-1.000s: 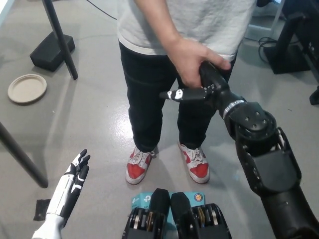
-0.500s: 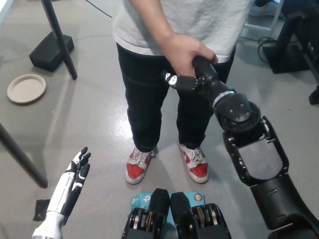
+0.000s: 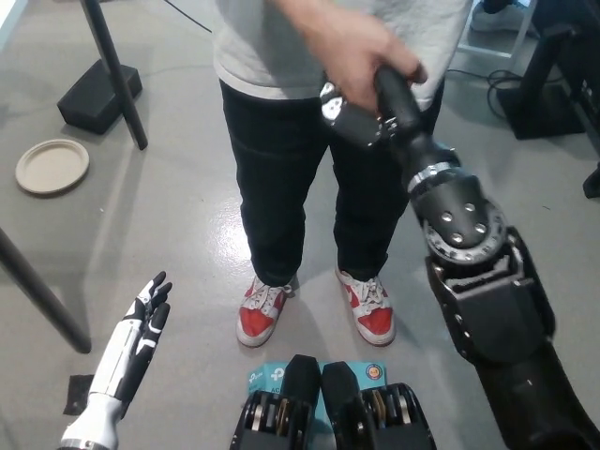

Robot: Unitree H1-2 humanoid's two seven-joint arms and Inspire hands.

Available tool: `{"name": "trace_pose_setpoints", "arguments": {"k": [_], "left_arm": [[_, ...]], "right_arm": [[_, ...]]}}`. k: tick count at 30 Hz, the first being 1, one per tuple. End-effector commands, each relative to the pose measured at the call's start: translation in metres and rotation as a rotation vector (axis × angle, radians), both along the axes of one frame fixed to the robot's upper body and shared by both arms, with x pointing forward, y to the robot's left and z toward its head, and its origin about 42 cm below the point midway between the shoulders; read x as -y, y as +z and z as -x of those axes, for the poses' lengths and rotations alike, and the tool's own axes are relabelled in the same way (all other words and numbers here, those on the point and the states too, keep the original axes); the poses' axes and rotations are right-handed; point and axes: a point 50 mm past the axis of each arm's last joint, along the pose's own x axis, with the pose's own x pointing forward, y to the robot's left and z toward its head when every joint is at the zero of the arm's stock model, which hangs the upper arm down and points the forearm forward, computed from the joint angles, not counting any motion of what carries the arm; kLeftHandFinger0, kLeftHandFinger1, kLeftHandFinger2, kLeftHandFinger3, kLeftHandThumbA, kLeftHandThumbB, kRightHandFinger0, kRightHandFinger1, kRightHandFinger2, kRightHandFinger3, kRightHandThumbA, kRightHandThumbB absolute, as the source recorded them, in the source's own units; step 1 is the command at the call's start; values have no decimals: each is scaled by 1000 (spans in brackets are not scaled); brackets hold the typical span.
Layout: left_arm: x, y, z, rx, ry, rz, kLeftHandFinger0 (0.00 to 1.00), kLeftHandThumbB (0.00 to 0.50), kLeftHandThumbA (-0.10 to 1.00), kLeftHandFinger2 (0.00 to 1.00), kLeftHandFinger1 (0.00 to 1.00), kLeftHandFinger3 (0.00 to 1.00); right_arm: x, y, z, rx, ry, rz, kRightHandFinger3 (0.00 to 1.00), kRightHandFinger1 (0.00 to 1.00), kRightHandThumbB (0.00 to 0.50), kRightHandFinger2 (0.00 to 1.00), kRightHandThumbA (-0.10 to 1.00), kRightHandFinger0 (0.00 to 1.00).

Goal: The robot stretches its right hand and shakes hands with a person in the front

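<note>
Head view, looking steeply down at a grey concrete floor [image 3: 187, 216]. Upper centre of the frame: black right hand [image 3: 367, 111] raised on its black jointed right arm [image 3: 469, 262], which climbs from the lower right corner toward the top middle. Clasped from above by the person's bare hand [image 3: 361, 47], blurred, with fingers wrapped over the black palm and wrist. Black fingers extended in that grip, though hidden in part under the person's hand; a glossy pale patch visible at the hand's left edge.

Behind the clasp, filling the top middle: the person's light grey T-shirt [image 3: 272, 47], then black trousers [image 3: 281, 178] running down to the centre. Below them, just above the bottom middle, a pair of red-and-white sneakers [image 3: 314, 314], toes pointing toward the lower edge, set side by side and slightly apart.

Lower left corner: white left hand [image 3: 141, 323] with black fingertips, resting low, fingers straight and slightly spread, holding nothing, well apart from the handshake.

Left edge, mid-height: round beige paper plate [image 3: 52, 166] flat on the floor. Upper left: black rectangular base block [image 3: 98, 94] with a dark slanted pole [image 3: 114, 70] crossing in front of it. Further dark equipment at the upper right edge, too cut off to identify.
</note>
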Motion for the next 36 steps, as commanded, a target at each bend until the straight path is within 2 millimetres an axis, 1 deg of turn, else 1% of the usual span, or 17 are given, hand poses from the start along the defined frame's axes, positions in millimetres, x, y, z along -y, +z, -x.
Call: {"name": "trace_pose_setpoints", "arguments": {"k": [1,3,6,8,11,12,13,14,18,20,21,22,23,26,28,30,36], "left_arm": [[0,18,-9,57,-28,-4,1000,22,1000,1000,1000,1000],[0,19,-9,68,-26,-17,1000,16,1000,1000,1000,1000],[0,18,-9,64,-31,-4,1000,13,1000,1000,1000,1000],[0,19,-9,64,-31,-6,1000,15,1000,1000,1000,1000],[1,18,-9,65,-29,-9,1000,14,1000,1000,1000,1000],[1,18,-7,63,-30,-9,1000,8,1000,1000,1000,1000],[2,17,-6,61,-31,-8,1000,7,1000,1000,1000,1000],[2,16,-6,61,-34,-10,1000,4,1000,1000,1000,1000],[3,17,-7,62,-39,-1,1000,4,1000,1000,1000,1000],[3,17,-7,59,-41,1,1000,9,1000,1000,1000,1000],[3,17,-8,59,-42,-1,1000,8,1000,1000,1000,1000],[3,16,-8,57,-42,2,1000,9,1000,1000,1000,1000],[3,17,-8,60,-40,1,1000,8,1000,1000,1000,1000],[4,18,-7,65,-37,6,1000,1,1000,1000,1000,1000],[4,18,-8,68,-37,0,1000,2,1000,1000,1000,1000],[4,19,-9,70,-37,-7,1000,4,1000,1000,1000,1000],[5,22,-12,73,-44,-1,1000,16,1000,1000,1000,1000]], "right_arm": [[11,60,63,239,56,-24,1000,1000,223,1000,189,1000],[16,83,101,308,142,-106,1000,1000,222,1000,159,1000],[23,108,154,540,147,-89,1000,1000,212,1000,190,1000],[25,112,171,571,173,-109,1000,1000,217,1000,161,1000],[26,110,172,565,175,-100,1000,1000,208,1000,166,1000],[25,106,163,545,152,-80,1000,1000,226,1000,150,809],[25,104,161,537,148,-80,1000,990,219,1000,148,767],[24,93,140,431,159,-89,1000,1000,211,1000,122,1000],[23,72,99,257,124,-61,1000,1000,204,1000,90,1000],[21,53,63,163,62,-4,1000,1000,219,1000,153,1000],[21,51,58,151,54,5,1000,1000,219,1000,155,1000],[19,39,36,80,32,20,1000,1000,183,1000,28,1000],[17,30,16,28,15,39,1000,1000,210,1000,143,1000],[12,0,-37,-124,-49,126,1000,1000,220,1000,204,1000],[11,-7,-50,-153,-61,142,1000,1000,224,1000,203,1000],[8,-23,-75,-231,-87,177,1000,1000,235,1000,191,1000],[0,-37,-100,-299,-101,236,1000,1000,259,1000,256,1000]]}}
